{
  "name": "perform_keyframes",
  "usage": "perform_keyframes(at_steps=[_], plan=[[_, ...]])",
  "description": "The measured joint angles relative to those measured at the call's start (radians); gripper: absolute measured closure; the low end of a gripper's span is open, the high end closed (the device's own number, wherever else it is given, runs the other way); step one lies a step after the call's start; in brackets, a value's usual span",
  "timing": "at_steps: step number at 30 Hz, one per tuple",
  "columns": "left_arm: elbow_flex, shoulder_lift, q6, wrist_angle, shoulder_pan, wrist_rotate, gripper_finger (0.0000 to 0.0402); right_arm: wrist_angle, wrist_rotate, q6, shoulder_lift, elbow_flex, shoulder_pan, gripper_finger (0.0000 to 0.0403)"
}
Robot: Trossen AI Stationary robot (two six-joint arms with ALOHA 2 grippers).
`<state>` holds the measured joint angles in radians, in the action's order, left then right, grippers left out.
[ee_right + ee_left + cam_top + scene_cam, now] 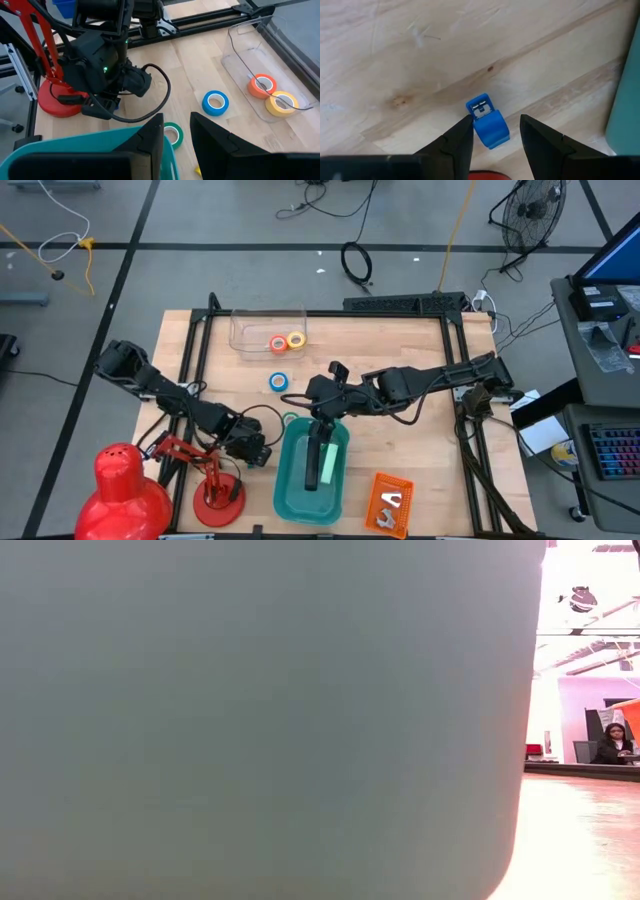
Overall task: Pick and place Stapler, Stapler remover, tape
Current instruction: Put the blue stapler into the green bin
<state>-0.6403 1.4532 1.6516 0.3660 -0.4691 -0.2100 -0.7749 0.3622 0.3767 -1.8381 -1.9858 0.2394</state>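
Four tape rolls, one teal bin, one clear tray

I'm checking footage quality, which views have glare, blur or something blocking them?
Low view: teal bin fills the picture, blurred; the room at right is glaringly bright. Left wrist view: blue stapler remover sharp. High view: evenly lit, clear. Right wrist view: tape rolls clear.

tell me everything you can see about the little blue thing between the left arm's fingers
The small blue staple remover looks like plastic, with a metal claw showing at the end farthest from the wrist. It lies on the bare wooden table, at an angle between the left gripper's open fingers. One finger looks to be at its side; contact is unclear.
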Motion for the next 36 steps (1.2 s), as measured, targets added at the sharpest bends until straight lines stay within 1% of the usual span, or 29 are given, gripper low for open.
perform_keyframes(at_steps=[2,4,9,11,17,21,25,28,32,36], plan=[[0.0,0.0,-0.001,0.004,0.0,0.0,0.0242,0.0,0.0,0.0,0.0,0.0,0.0,0.0314],[0.0,0.0,-0.002,0.006,0.0,-0.001,0.0255,0.0,0.0,-0.001,0.0,0.0,0.0,0.0314],[0.0,0.0,-0.013,0.007,0.0,-0.002,0.0313,0.0,-0.001,-0.004,0.0,0.0,0.0,0.0314],[0.0,0.0,-0.018,0.007,0.0,-0.002,0.0329,0.0,0.0,-0.008,0.0,0.0,0.0,0.0314],[0.0,-0.002,-0.046,0.01,0.006,-0.025,0.0327,0.0,-0.001,-0.008,0.0,0.0,0.0,0.0314],[0.0,-0.047,-0.087,0.059,0.02,-0.038,0.0309,0.001,-0.001,-0.008,0.0,0.0,0.0,0.0314],[0.0,-0.151,-0.124,0.172,0.047,-0.028,0.0317,0.009,-0.002,-0.006,0.0,0.0,0.0,0.0314],[0.0,-0.263,-0.142,0.231,0.07,0.025,0.0328,0.03,-0.029,0.006,0.0,0.0,0.0,0.0314],[0.0,-0.431,-0.171,0.219,0.102,0.136,0.0324,0.089,-0.079,0.016,0.0,0.0,0.0,0.0314],[0.0,-0.6,-0.23,0.135,0.132,0.249,0.0317,0.188,-0.124,0.01,0.0,0.0,0.0,0.0314]])
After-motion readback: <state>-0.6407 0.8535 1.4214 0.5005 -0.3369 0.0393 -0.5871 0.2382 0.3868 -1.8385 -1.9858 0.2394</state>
